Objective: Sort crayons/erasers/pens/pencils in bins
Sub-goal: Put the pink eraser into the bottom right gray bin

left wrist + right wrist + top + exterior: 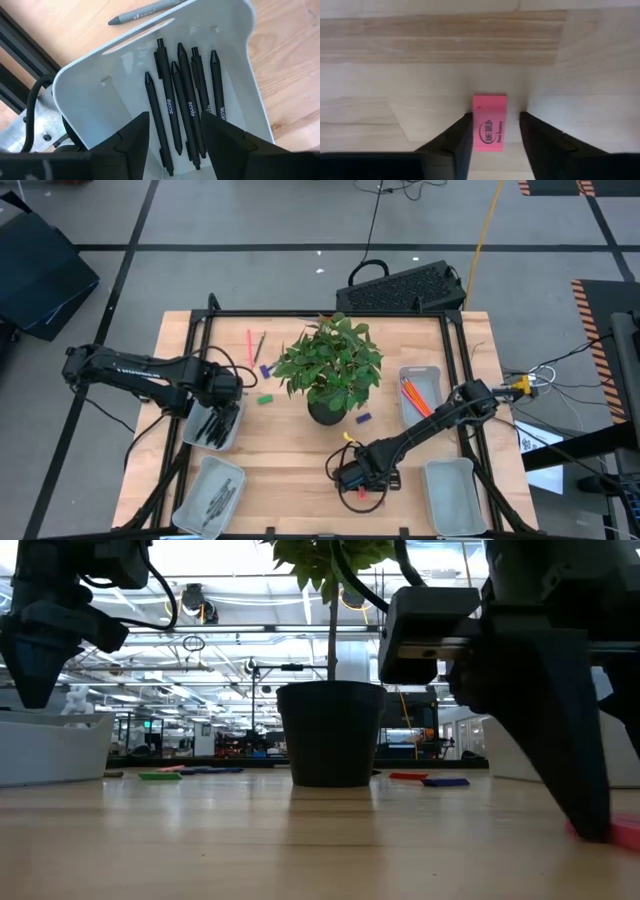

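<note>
A pink eraser (490, 120) lies flat on the table near the front edge. My right gripper (495, 116) is open, lowered over it, one finger on each long side. In the high view this gripper (360, 480) is front centre. My left gripper (175, 117) hangs open and holds nothing, above the mid-left bin (232, 442), where several black pens (190, 100) lie side by side. Orange pencils (415, 397) lie in the far right bin (420, 370). A grey crayon (145, 12) lies on the table just beyond the pen bin. My right gripper stands astride the pink eraser from above. One finger (462, 132) lies right beside the eraser's long side (476, 127), and I cannot tell whether it touches. The other finger stands clear of the opposite side.
A potted plant (328, 370) stands mid-table between the arms. Loose on the table lie a red pencil (249, 345), a purple eraser (265, 370), a green eraser (265, 398) and another purple eraser (363, 418). Bins stand at front left (210, 495) and front right (450, 495).
</note>
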Tool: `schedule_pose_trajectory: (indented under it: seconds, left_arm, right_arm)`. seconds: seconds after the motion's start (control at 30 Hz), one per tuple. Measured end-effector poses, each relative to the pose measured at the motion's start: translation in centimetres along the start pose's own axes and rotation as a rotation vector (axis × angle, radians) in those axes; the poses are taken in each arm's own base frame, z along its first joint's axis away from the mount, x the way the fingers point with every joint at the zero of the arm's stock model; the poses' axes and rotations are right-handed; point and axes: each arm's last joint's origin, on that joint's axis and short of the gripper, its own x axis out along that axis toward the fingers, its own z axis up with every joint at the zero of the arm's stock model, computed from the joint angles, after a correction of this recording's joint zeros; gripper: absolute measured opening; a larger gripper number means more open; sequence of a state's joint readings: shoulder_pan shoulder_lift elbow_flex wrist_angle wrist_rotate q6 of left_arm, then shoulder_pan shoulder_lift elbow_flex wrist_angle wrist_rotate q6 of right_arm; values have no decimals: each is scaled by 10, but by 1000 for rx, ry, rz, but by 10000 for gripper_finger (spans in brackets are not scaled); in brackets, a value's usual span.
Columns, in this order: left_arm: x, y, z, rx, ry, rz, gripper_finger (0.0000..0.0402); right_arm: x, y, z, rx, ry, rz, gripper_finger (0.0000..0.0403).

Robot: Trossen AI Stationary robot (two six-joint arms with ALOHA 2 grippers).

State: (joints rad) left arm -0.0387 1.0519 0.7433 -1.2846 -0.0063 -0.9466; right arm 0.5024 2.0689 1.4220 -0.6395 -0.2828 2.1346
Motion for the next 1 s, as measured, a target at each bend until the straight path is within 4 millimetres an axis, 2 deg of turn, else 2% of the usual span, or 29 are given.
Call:
schedule_pose_trajectory:
  seconds: [0.27, 0.43, 0.57, 0.63, 0.83, 1.0]
  left_arm:
    - [0, 0, 1, 2, -18, 11, 182]
    - [-1, 1, 0, 1, -19, 2, 182]
    - [-3, 2, -1, -7, -36, -11, 182]
    - [-5, 4, -2, -10, -45, -21, 182]
    - [-10, 9, -5, -27, -78, -56, 182]
    - [-12, 11, -6, -37, -104, -69, 182]
  right_arm:
    - [2, -2, -1, 0, -1, -15, 60]
    - [-1, -2, -1, -3, 4, -9, 51]
    - [-12, -6, -3, -29, -6, 0, 53]
    - [-21, -9, -4, -54, -16, -4, 53]
    - [-67, -22, -11, -183, 20, 34, 53]
    - [-116, -54, -21, -285, 43, 26, 54]
